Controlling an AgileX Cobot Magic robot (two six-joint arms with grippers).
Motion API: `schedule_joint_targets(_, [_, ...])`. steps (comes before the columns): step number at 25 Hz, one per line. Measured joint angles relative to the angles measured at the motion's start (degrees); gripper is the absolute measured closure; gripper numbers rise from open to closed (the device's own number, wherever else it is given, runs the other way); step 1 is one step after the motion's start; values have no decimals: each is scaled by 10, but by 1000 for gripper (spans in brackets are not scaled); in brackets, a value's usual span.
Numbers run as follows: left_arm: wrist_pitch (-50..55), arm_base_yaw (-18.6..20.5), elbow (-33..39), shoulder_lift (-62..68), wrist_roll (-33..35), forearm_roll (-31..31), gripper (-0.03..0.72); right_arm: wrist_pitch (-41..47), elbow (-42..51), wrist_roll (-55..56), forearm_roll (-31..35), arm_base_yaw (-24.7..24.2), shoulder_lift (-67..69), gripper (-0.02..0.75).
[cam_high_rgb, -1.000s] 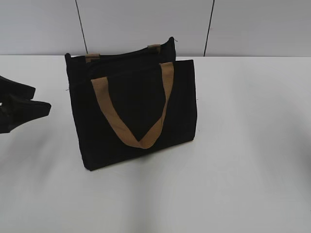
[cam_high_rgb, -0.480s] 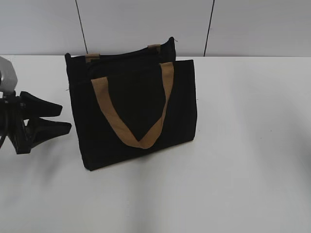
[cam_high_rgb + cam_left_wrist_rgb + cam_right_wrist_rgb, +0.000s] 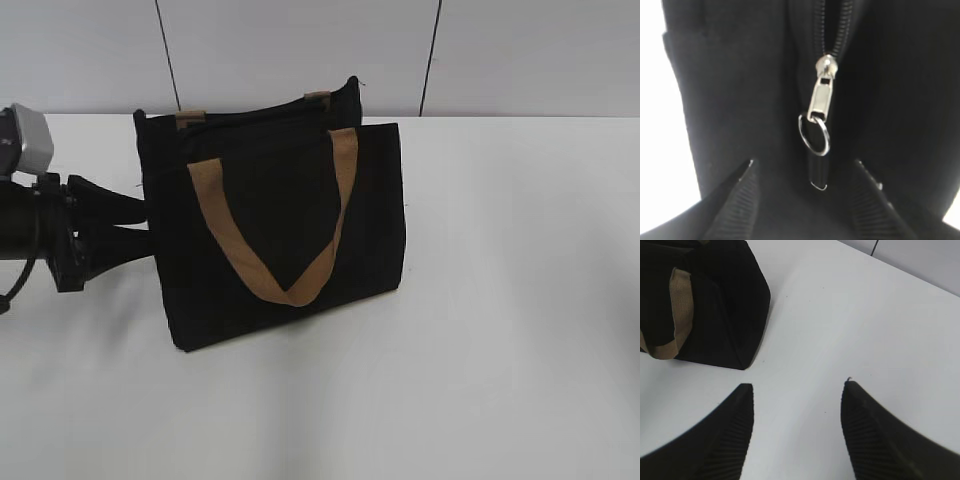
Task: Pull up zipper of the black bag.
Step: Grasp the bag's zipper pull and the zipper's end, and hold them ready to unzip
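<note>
Left hand [image 3: 807, 167] is sitting open at the left end of the black bag [image 3: 270, 230] standing on the counter [image 3: 500, 300] — zipper [image 3: 832, 30] pull dead ahead between its fingers, track running away — right hand [image 3: 797, 390] is idling wide, well apart.

Rectangular black fabric tote bag [image 3: 280, 230]: matt woven cloth, no sheen, soft-looking. Its tan webbing strap handle [image 3: 268, 225]: coarse ribbed weave, matt. Dark zipper line w/ silvery metal pull tab [image 3: 819, 97]: teeth dark & dull, prob. plastic, can't tell for sure; tab polished metal, glossy, w/ a thin shiny metal ring [image 3: 814, 134]. Left hand [image 3: 807, 165] & right hand [image 3: 797, 387]: black fingers, matt, fine ribbed grip texture. White flat worktop [image 3: 500, 300]: smooth, faint satin sheen.
</note>
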Motion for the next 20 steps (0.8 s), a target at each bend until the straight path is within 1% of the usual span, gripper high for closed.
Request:
schedule_joint_targets(7, [1,-27,-4,24,0,0,270,0,0,0,0,0,0,312])
schedule_joint_targets(11, [-18,-30,-6,30,0,0,270,-1,-1,-1,6,0,0,312])
schedule_joint_targets(20, [0,-30,-40,62,-5,0,275,-1,-1,-8,26,0,1,312])
